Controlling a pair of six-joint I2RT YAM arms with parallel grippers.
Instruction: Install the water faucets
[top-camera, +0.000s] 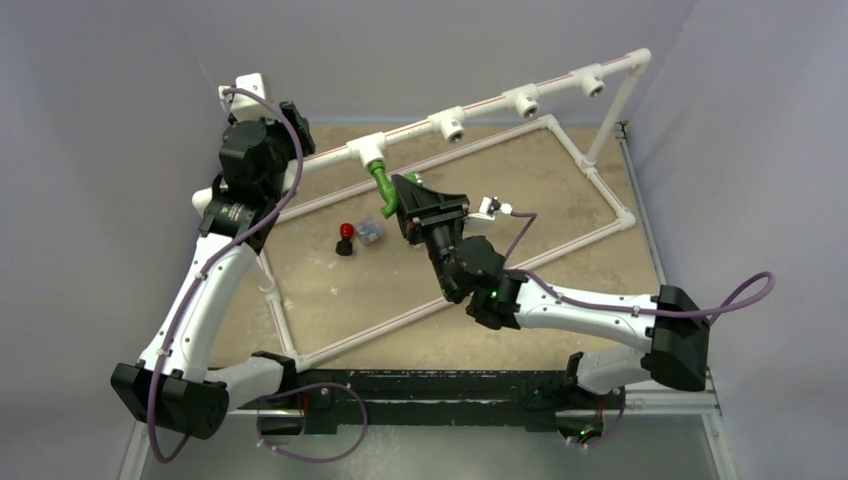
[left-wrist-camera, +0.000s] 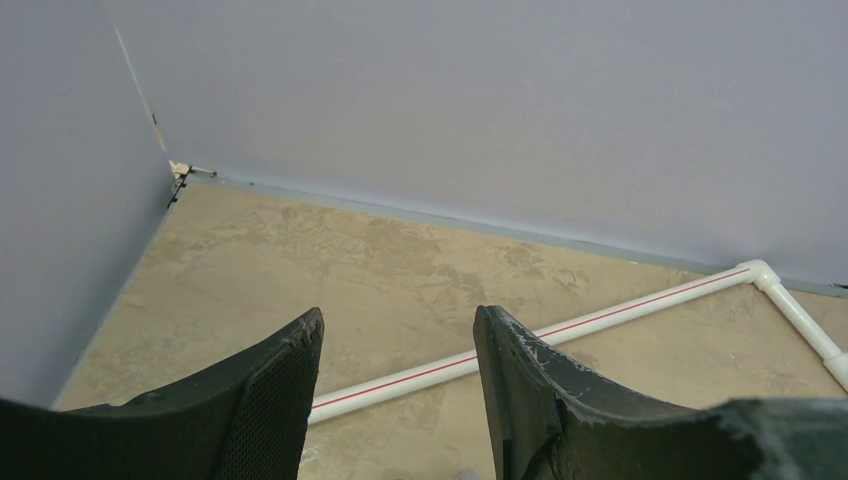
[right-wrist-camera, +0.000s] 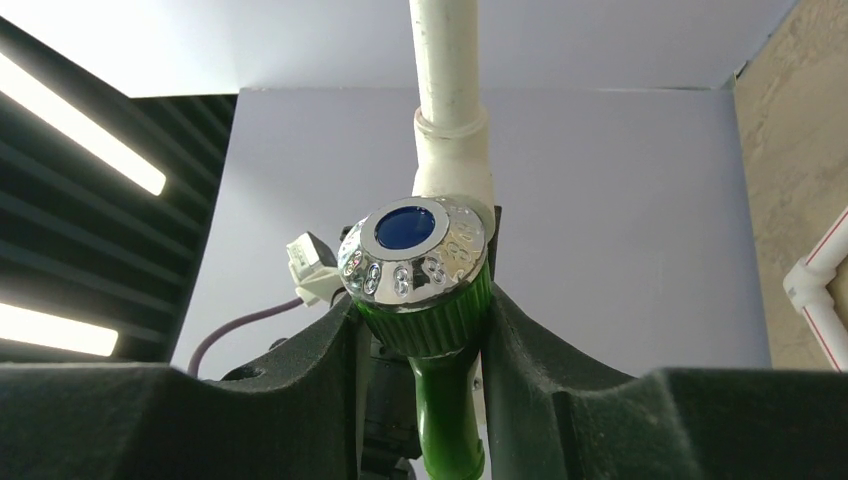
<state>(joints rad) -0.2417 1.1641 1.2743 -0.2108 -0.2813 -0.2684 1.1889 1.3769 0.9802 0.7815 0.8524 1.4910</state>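
The green faucet (top-camera: 381, 187) with a curved spout hangs at the leftmost tee (top-camera: 371, 150) of the raised white pipe. My right gripper (top-camera: 403, 207) is shut on it. In the right wrist view the gripper (right-wrist-camera: 420, 312) has its fingers pressed on both sides of the faucet's ribbed green collar (right-wrist-camera: 432, 322), below a chrome cap with a blue centre. The black faucet with a red knob (top-camera: 345, 240) and a clear, bluish thing lie on the table just left of the right gripper. My left gripper (left-wrist-camera: 398, 325) is open and empty, held high by the pipe's left end.
The raised pipe (top-camera: 490, 105) carries three more open tees (top-camera: 452, 126) to the right. A low rectangular pipe frame (top-camera: 440, 300) lies on the tan table. Grey walls stand close at the back and on both sides. The left arm (top-camera: 250, 160) rises by the frame's left post.
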